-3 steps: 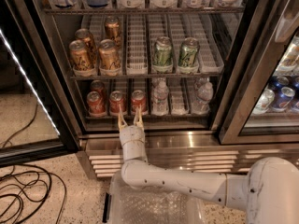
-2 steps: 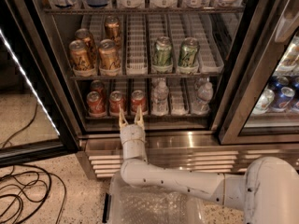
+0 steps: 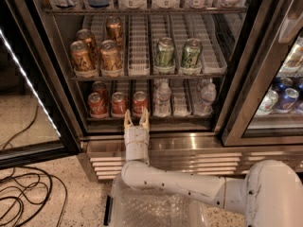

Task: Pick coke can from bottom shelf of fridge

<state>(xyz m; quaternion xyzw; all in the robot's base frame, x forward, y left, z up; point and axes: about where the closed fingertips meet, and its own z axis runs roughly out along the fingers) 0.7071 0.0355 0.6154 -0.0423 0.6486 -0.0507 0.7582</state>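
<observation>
- The white arm's two-finger gripper (image 3: 136, 120) stands fingers-forward and spread, holding nothing, at the front lip of the metal-edged bottom shelf (image 3: 182, 118) of the black-framed glass-door fridge (image 3: 235, 74).
- The small red aluminium coke can (image 3: 140, 103) sits just above it, rightmost of the front-row red cans; clear plastic water bottles (image 3: 162, 98) stand alongside.
- Black cables (image 3: 21, 197) lie on the speckled floor (image 3: 75, 197).

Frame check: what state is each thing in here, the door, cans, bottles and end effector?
fridge door: swung open leftward.
end effector: open, empty, at the bottom shelf's front edge, below the rightmost coke can.
coke cans: four, upright on that shelf, not gripped.
gold-brown cans: upright, shelf above.
green cans: upright, shelf above.
water bottles: upright, bottom shelf.
</observation>
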